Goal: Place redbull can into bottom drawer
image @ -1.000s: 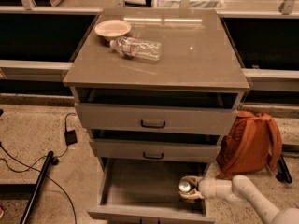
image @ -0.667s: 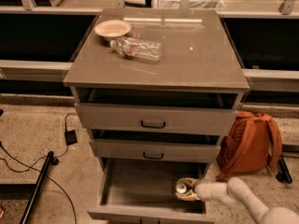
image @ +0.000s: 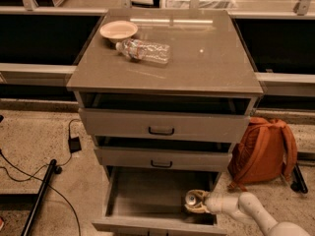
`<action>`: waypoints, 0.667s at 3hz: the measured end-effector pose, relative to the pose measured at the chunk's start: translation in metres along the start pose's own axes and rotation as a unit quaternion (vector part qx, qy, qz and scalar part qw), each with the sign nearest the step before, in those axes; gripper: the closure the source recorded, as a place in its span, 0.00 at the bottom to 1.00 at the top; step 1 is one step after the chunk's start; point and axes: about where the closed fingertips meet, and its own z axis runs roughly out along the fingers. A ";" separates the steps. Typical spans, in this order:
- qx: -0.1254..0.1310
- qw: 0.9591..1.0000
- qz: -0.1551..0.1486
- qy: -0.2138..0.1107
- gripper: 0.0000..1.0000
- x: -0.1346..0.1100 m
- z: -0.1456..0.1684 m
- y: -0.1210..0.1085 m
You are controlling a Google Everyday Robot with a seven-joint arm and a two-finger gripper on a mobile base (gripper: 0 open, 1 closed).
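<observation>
Cabinet surface (image: 206, 68): a bowl (image: 118, 31) stood at the far left corner, and a clear plastic bottle (image: 144, 50) lay on its side just beside it. Neither belongs to the task.

Both upper drawers (image: 162, 127) stood slightly ajar. The bottom drawer (image: 147, 195) was pulled well out, with its grey floor bare across the left and middle.

Step in hand: lowering and setting down. The can (image: 192, 197) sat inside the bottom drawer at its near right corner, silver top upward. Whether its base had reached the drawer floor could not be told.

Next move, as judged: let the can settle upright on the floor, finish spreading the fingers, then lift clear without knocking the can or the drawer's front wall.

The pincer (image: 196, 204) was inside the same corner, its fingers opening around the can's body from the right. The arm (image: 246, 208) reached in over the drawer's right edge.

An orange backpack (image: 263, 149) leaned on the floor to the cabinet's right.
</observation>
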 end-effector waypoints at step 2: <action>0.000 1.000 0.000 0.000 0.18 0.000 0.000 0.000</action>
